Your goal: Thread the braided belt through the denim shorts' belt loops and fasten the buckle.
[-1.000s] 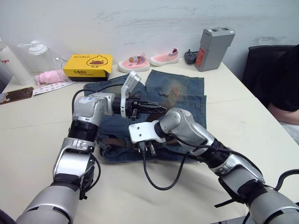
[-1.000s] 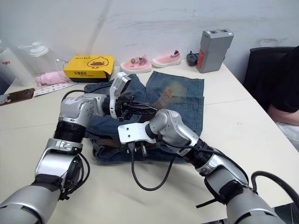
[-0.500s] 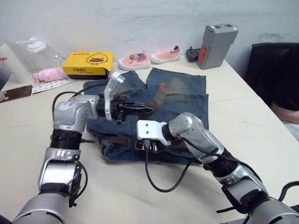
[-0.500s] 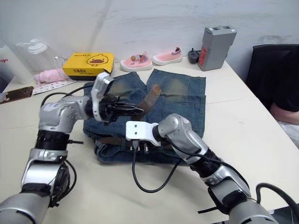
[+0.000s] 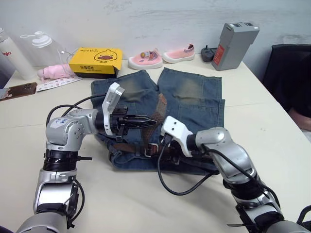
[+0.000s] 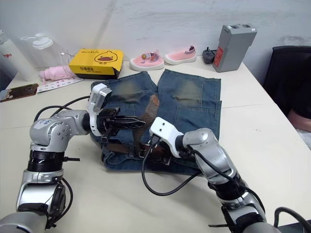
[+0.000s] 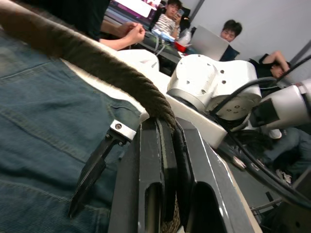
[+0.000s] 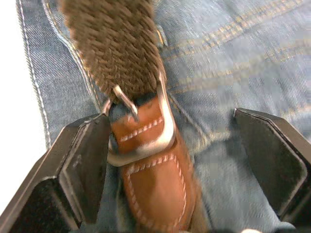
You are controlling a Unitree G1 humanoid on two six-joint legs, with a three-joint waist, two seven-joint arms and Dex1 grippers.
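Left gripper (image 5: 146,122): we log it clamped on the braided belt (image 5: 156,112), the strap pinched between its two black fingers (image 7: 160,160) and lifted off the cloth, over the denim shorts (image 5: 194,97).

Right gripper (image 8: 175,145): we log it spread wide, holding nothing, one finger on each side of the buckle (image 8: 163,131), just above the shorts' waistband.

Braided belt: dark-brown woven strap. Its free end rises from the buckle, slants up over the shorts' crotch seam and passes through the left gripper. The rest lies along the shorts' waistband, at the edge nearest us.

Buckle: silver frame on a tan stitched leather tab, lying on the waistband. The woven strap passes through the frame; the prong rests on the strap. We cannot tell whether it sits in the weave.

Belt loops (image 5: 137,148): we make out one short denim strip crossing the belt on the waistband, beside the buckle.

Denim shorts: spread flat on the table (image 5: 272,121), legs pointing away from us.

Beyond the shorts' legs: a yellow box (image 5: 95,62), a pair of pink shoes (image 5: 163,57), a grey battery pack (image 5: 238,39).
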